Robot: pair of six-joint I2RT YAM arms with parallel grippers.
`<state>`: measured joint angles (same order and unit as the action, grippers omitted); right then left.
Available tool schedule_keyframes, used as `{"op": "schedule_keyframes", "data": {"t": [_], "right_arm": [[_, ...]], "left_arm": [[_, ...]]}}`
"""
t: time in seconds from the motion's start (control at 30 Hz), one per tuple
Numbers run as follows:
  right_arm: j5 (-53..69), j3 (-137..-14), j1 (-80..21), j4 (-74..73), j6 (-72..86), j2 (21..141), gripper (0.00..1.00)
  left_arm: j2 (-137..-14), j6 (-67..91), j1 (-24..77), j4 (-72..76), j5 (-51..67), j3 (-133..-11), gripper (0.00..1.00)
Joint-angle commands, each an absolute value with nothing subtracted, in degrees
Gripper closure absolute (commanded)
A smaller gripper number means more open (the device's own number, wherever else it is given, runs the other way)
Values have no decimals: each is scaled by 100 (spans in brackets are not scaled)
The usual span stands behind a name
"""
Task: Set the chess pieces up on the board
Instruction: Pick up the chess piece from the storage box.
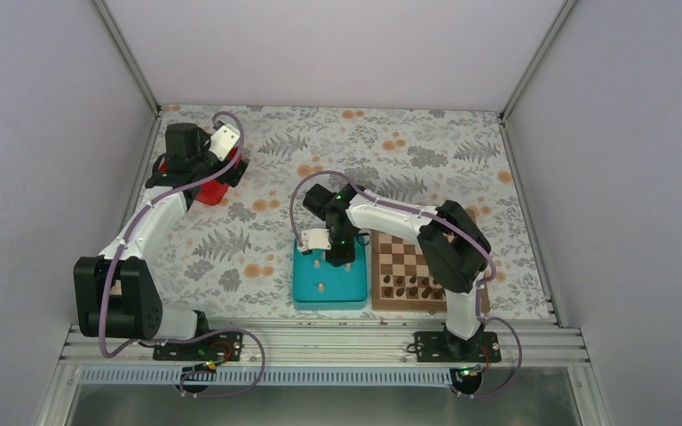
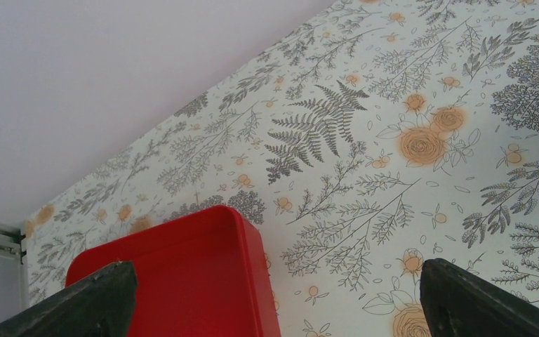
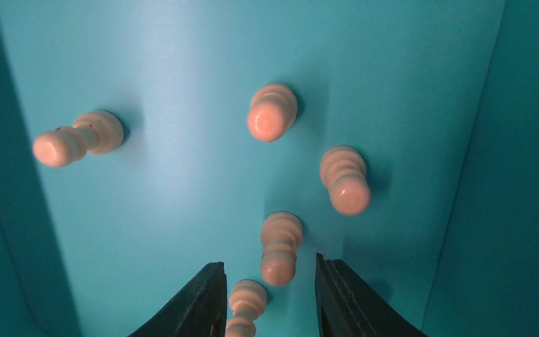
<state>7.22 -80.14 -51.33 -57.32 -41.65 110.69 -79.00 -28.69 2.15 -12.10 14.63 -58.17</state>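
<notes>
Right gripper (image 3: 267,270): jaws apart, nothing clamped, lowered inside the teal tray (image 3: 147,63).
Chess pieces (image 3: 272,112): five pale ones on the tray floor. One lies between the fingers (image 3: 203,302), one is at the fingertips, and the rest are at 12, 1 and 10 o'clock.
Board (image 1: 406,257): just beside the tray at its 3 o'clock. Dark chessmen (image 1: 408,286) stand on its near rows.
Left gripper (image 2: 275,270): jaws wide apart, above the red tray (image 2: 182,281), well apart at 10 o'clock.

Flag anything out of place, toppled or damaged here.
Nothing looks spilled or damaged. Five pale chess pieces stand upright in the teal tray; only dark chessmen show on the board's near rows.
</notes>
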Motion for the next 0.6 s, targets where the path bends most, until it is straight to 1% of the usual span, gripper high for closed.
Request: {"op": "schedule_keyframes", "data": {"t": [0.0,0.13,0.27,0.4,0.57], "right_arm": [[688,-7929,-5164,-5560,-4078,11167,65],[752,-7928,-5168,-5506,-4076,11242,67],[811,-7946,-5175,-5462,-4066,11265,78],[783,-7907,-5170,-5469,-4078,11310,78],[825,-7909,-5166,-5478,-4070,11127,90]], "left_arm": [[-7828,-2817,235,-1108,1512,-5801,0],[-7843,-2821,232,-1107,1515,-5801,0],[-7847,-2830,234,-1110,1507,-5783,0],[-7856,-2826,231,-1120,1512,-5796,0],[-7884,-2830,235,-1142,1521,-5833,0]]}}
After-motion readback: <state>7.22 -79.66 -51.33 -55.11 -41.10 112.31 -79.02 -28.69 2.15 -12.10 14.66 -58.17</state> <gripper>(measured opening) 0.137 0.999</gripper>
